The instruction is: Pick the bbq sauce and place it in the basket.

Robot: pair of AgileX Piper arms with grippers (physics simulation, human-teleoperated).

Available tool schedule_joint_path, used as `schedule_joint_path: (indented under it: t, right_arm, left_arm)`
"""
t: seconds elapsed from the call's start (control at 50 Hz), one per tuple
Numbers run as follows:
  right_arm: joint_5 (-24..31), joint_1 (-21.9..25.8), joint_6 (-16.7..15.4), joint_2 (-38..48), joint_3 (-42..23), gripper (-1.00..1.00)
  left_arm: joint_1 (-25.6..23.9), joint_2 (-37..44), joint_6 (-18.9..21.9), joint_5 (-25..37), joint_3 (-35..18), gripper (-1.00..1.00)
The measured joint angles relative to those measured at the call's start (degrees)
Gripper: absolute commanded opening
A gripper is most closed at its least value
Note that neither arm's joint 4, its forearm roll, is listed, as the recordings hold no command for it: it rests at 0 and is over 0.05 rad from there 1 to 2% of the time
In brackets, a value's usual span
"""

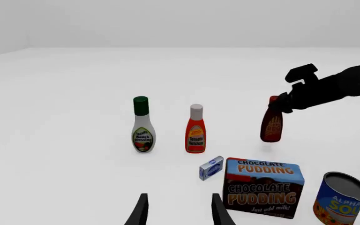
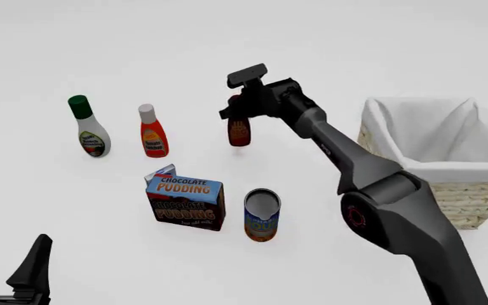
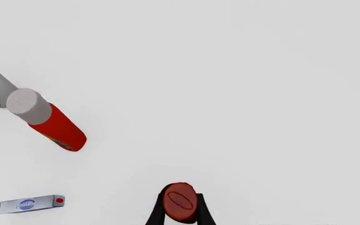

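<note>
The bbq sauce (image 2: 239, 131) is a dark maroon bottle with a red cap, in the middle of the table. It also shows in the left wrist view (image 1: 271, 125), slightly tilted. My right gripper (image 2: 236, 109) is shut on its neck from the right. The right wrist view shows the red cap (image 3: 180, 202) between the fingers (image 3: 157, 213). The bottle seems to hang just above the table. The wicker basket (image 2: 473, 200) with a white lining stands at the right, apart from the bottle. My left gripper (image 2: 8, 254) is open and empty at the near left; it also shows in its own view (image 1: 178, 211).
A white bottle with a green cap (image 2: 89, 130) and an orange-red bottle with a white cap (image 2: 152, 135) stand left of the bbq sauce. A chocolate pudding box (image 2: 185, 202), a small blue box (image 2: 161, 173) and a soup can (image 2: 262, 216) sit nearer me.
</note>
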Motion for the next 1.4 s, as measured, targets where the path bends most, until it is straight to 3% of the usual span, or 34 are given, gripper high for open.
schedule_joint_path:
  t: [0.54, 1.06, 1.4]
  right_arm:
    - [-6.73, 1.59, -1.63, -21.79, 22.49, -1.0]
    - [-6.35, 3.74, -2.86, -35.67, 31.1, -1.0]
    - [-3.26, 2.74, -4.76, -43.27, 33.04, -1.0]
  left_arm:
    - [0.0, 0.0, 0.0, 0.0, 0.0, 1.0]
    - [0.0, 0.0, 0.0, 0.0, 0.0, 1.0]
    - [0.0, 0.0, 0.0, 0.0, 0.0, 1.0]
